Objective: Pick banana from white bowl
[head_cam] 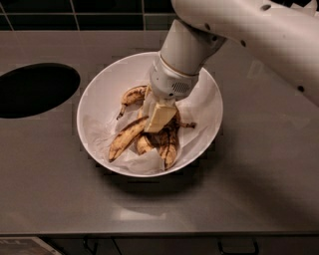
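The white bowl sits in the middle of the grey counter, lined with crumpled white paper. The banana, long and yellow-tan with brown streaks, lies in the bowl pointing to the lower left. My gripper reaches down into the bowl from the upper right. Its cream tip is right over the banana's upper end and hides it. Shorter, blacker bananas lie at the back left and beneath the gripper to the right.
A dark round opening is cut into the counter left of the bowl. The grey counter runs around the bowl. A dark tiled wall stands behind. My white arm crosses the upper right.
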Controlling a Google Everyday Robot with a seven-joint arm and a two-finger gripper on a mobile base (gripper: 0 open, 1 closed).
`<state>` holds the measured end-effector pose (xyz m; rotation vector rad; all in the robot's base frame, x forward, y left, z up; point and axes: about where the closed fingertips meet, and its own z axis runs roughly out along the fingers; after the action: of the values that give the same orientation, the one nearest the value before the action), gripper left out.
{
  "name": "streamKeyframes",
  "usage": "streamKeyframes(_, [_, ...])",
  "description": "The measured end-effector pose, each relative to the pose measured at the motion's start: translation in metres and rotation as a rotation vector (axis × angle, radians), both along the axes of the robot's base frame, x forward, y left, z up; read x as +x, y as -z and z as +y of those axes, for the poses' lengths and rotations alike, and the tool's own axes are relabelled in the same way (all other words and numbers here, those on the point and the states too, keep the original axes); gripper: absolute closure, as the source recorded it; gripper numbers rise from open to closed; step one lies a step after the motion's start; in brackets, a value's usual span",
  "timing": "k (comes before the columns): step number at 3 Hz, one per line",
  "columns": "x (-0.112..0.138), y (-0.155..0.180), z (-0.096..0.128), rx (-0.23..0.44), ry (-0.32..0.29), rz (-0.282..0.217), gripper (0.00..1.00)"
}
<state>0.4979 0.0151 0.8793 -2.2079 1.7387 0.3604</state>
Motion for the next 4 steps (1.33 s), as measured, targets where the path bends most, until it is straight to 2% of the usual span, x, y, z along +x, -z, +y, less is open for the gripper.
streamKeyframes(1, [0.000, 0.000, 0.000, 0.000, 0.000, 0.000, 1.00])
streamKeyframes(2, [-0.011, -0.023, 0.000, -0.011, 0.022, -0.056, 1.00])
streamKeyframes(4, [-0.055, -0.105, 0.001, 0.004, 0.061, -0.213, 1.00])
